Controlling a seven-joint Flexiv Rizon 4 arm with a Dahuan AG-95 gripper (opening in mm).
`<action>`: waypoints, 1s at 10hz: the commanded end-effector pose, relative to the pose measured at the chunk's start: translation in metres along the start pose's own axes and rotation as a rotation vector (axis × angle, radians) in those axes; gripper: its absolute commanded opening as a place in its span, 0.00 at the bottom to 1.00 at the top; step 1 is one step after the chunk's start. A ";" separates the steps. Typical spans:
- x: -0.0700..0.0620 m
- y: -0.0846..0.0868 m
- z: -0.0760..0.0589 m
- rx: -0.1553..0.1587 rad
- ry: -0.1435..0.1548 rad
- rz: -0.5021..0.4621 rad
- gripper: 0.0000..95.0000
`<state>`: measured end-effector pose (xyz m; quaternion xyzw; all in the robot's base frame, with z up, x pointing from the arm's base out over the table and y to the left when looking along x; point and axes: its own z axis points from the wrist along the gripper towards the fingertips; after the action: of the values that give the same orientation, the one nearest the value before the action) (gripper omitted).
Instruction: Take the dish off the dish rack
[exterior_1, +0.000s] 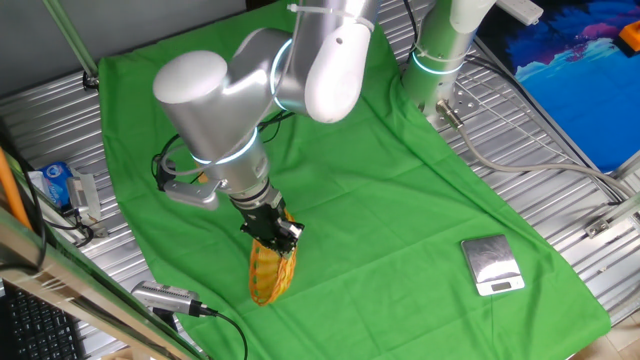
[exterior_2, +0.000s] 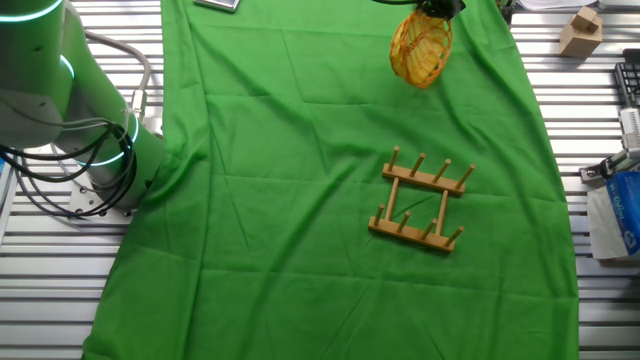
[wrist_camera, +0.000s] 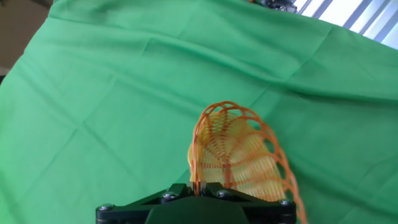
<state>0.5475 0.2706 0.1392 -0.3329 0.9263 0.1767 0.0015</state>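
— Hand (exterior_1: 272, 232) status?
— Clenched on rim of the dish (exterior_1: 272, 270); dish hanging edge-on below the fingers, lower edge near or touching green cloth (exterior_1: 400, 190) — cannot tell which.
— Dish rack (exterior_2: 420, 202)?
— Bare, well apart from hand, across the cloth. Pegs upright, nothing slotted.
— Why edge-on?
— Likely same attitude as in the peg slots; rim the only graspable part.
— Remaining?
— Probably just setting down. Silver scale (exterior_1: 491, 265) off to one side, clear of hand.

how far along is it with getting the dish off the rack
Done: the dish rack stands with nothing on its pegs. In hand: the gripper holds the dish by its rim, hanging well away from the rack. Left: setting the dish down on the green cloth and letting go.
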 end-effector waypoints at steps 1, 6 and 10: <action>-0.001 -0.001 0.001 0.002 0.002 0.000 0.00; -0.001 -0.001 0.005 0.014 0.007 -0.005 0.00; 0.000 -0.003 0.008 0.030 0.010 -0.012 0.00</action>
<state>0.5476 0.2711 0.1303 -0.3392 0.9270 0.1598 0.0034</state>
